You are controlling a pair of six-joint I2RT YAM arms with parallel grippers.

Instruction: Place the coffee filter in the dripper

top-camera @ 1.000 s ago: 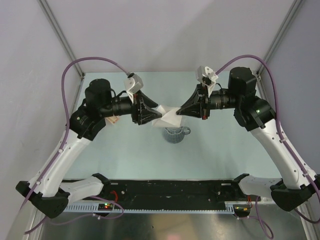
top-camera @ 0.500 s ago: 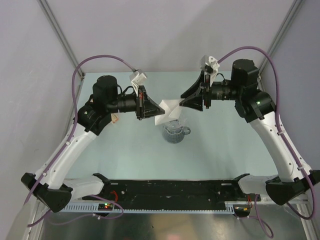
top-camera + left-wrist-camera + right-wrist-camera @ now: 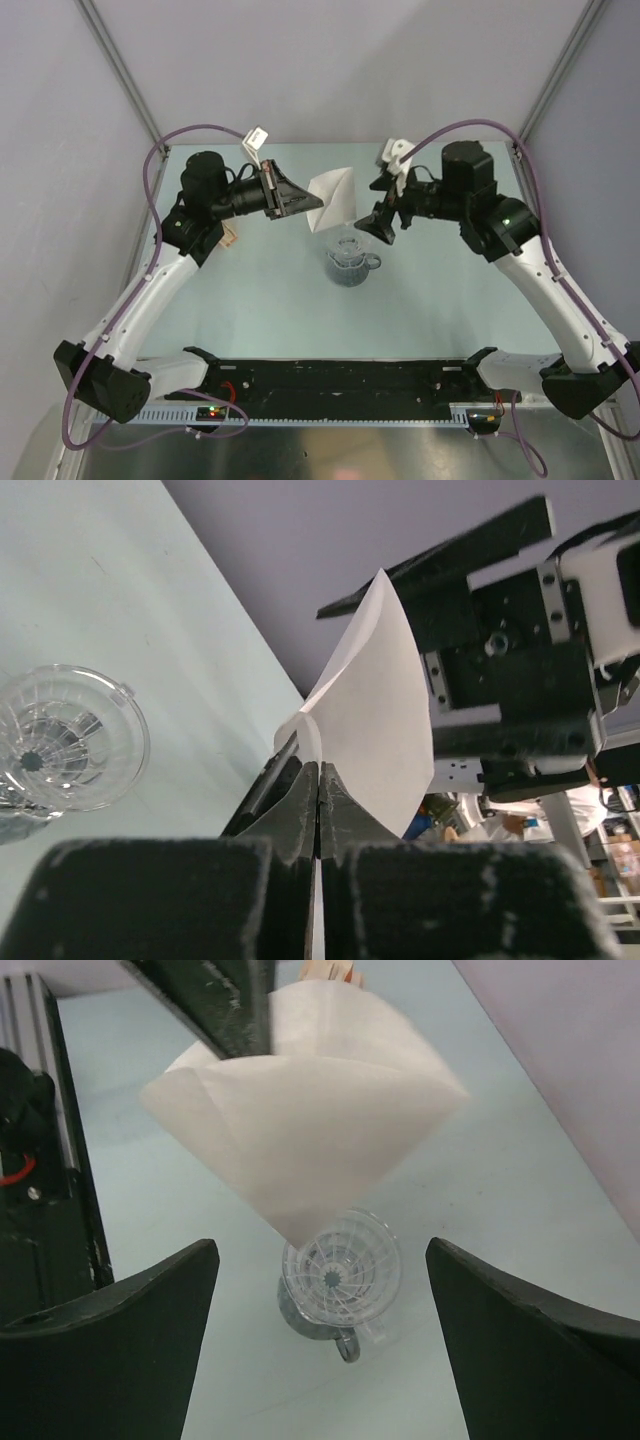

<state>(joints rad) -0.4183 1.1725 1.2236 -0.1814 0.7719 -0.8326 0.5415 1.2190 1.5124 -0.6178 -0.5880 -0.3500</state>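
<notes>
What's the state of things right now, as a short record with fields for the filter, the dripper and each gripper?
coffee filter: white paper cone, held in the air, not in the dripper
dripper: upright on the table, empty, handle toward the right arm's side
left gripper: shut on the filter's edge
right gripper: open, not touching the filter
task status: filter not yet placed

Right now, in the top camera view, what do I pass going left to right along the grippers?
Left gripper → coffee filter → right gripper. The dripper overlaps the filter sideways, so it is left out.
</notes>
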